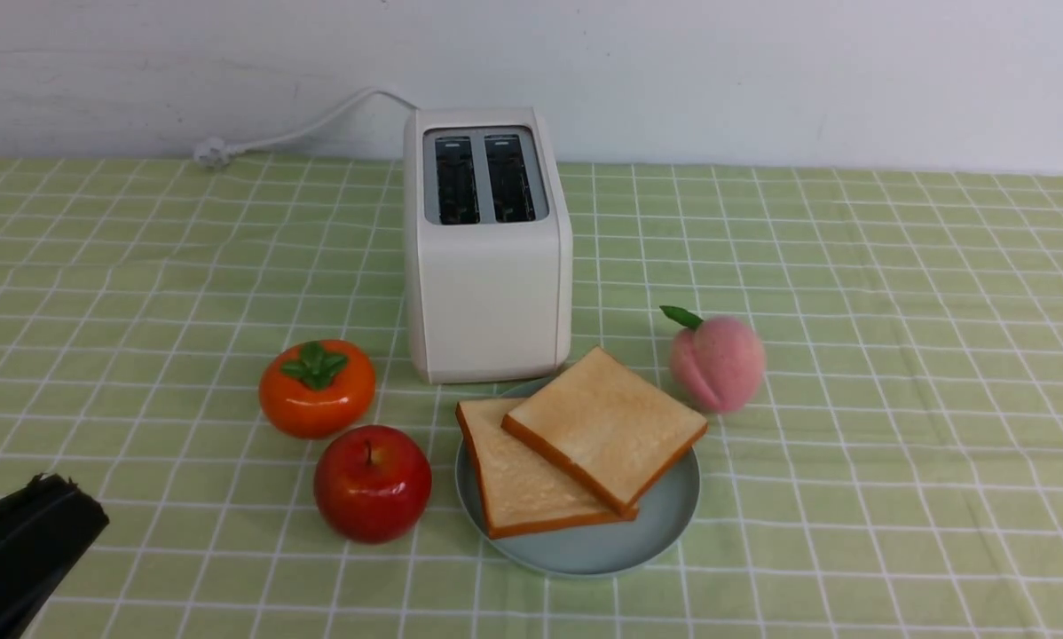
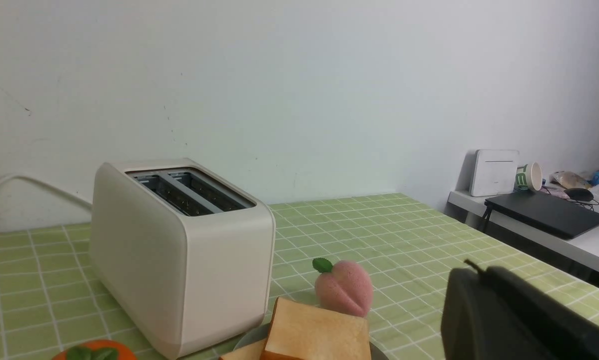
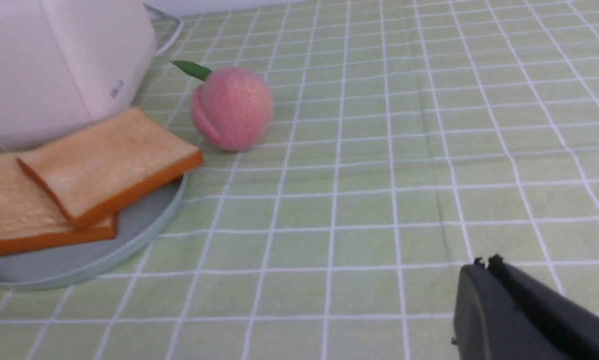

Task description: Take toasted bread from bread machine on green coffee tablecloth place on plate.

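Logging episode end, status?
Both hands shut, nothing held. Two toast slices overlapping on plate. Nothing resting on top of them.

The front view looks forward and down from between the arms, the farthest back, taking in the whole toaster (image 1: 492,284) and plate (image 1: 585,555); the left wrist view looks low across the cloth (image 2: 339,230), nearer, past the dark left pincer (image 2: 499,300) to the wall (image 2: 279,100) beyond; the right wrist view looks down over the cloth beyond the right pincer (image 3: 494,295); both wrist views share the toaster, bread (image 2: 319,330) and peach (image 2: 344,287).
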`<state>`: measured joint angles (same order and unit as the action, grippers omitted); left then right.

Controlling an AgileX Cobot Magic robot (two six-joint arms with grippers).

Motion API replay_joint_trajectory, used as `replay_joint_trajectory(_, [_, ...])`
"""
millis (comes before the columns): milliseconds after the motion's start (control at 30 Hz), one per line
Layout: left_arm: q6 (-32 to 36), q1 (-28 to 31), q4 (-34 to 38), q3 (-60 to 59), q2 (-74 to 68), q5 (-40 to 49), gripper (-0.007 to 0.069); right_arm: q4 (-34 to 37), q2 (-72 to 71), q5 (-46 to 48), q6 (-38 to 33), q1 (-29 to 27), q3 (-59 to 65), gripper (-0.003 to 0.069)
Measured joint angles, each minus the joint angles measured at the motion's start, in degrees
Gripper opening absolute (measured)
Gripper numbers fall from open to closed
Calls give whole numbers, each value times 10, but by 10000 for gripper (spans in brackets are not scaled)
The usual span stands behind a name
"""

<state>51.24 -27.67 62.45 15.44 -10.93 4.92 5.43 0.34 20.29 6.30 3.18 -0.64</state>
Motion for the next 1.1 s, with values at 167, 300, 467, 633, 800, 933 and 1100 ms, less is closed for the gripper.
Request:
replay_joint_trajectory(167, [0,0,0,0,0,0,-9,-9,-9,22,-1,-8,16,-20])
replay_joint_trajectory(300, [0,0,0,0,0,0,-8,-11,-9,22,0,-8,16,-19])
replay_joint_trajectory(467, [0,0,0,0,0,0,-6,-11,-9,22,0,-8,16,-18])
replay_joint_trajectory(633, [0,0,0,0,0,0,-6,-11,-9,22,0,-8,16,-15])
replay_joint_trajectory(800, [0,0,0,0,0,0,-3,-11,-9,22,0,-8,16,-9])
replay_joint_trajectory(933, [0,0,0,0,0,0,-1,-11,-9,22,0,-8,16,-8])
replay_joint_trajectory(1100, [0,0,0,0,0,0,2,-11,-9,22,0,-8,16,-1])
